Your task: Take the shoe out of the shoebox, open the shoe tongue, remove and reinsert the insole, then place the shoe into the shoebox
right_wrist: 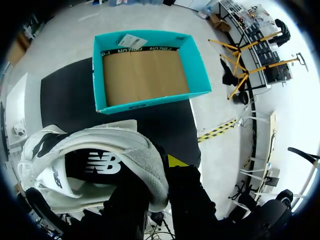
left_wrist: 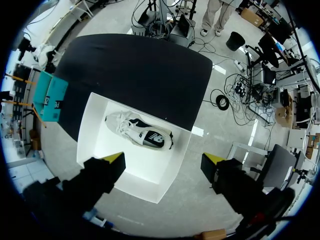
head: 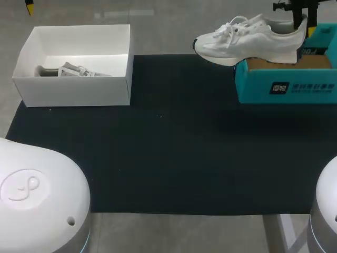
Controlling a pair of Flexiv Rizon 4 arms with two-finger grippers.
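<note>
- The right fingers [right_wrist: 175, 161] are clamped close together on the heel of a white shoe [head: 247, 38]. They hold it in the air, with its heel end over the open teal shoebox [head: 284, 87].
- The left fingers [left_wrist: 116, 160] are spread wide and grip nothing. They hang above the white box [left_wrist: 92, 130], where a second shoe [left_wrist: 142, 134] lies.
- There are two shoes and two boxes, and both boxes sit on the black desk [head: 174, 158].

Robotics laboratory bench: a white rounded left arm base [head: 37, 195] and right arm base [head: 326, 211] flank the black matte table's [head: 174, 158] near edge; a teal cardboard shoebox [head: 253, 87] stands at its far right corner.
</note>
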